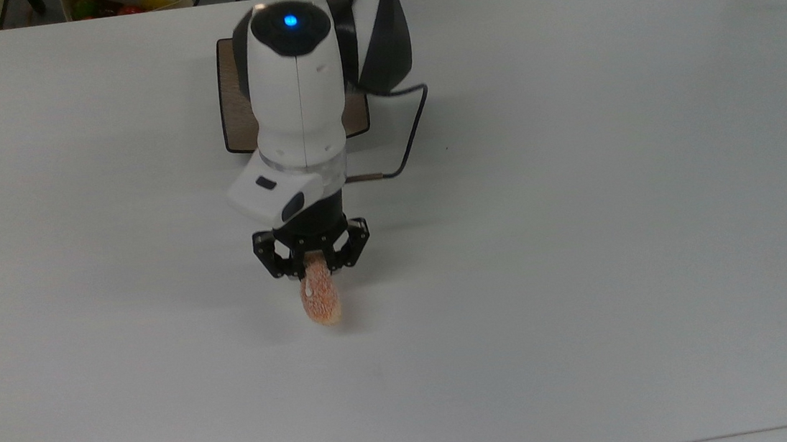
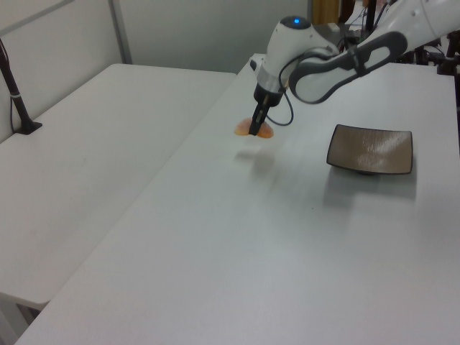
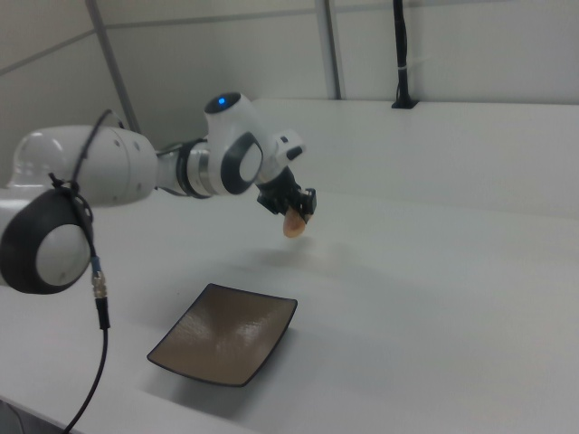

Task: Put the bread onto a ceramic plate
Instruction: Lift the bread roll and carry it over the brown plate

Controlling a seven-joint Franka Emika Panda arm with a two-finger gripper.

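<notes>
Top view: 1 bread [image 1: 319, 299], 1 ceramic plate [image 1: 236, 113], 1 gripper [image 1: 314, 263]; my fingers clamp the bread, well apart from plate.

Left view: bread [image 2: 254, 129] hangs above table [image 2: 237, 251], wrist pointing down.

Right view: bread [image 3: 294, 223] lifted, beyond plate [image 3: 226, 333].

No readable text, label, brand, number or sign appears on anything here.
</notes>
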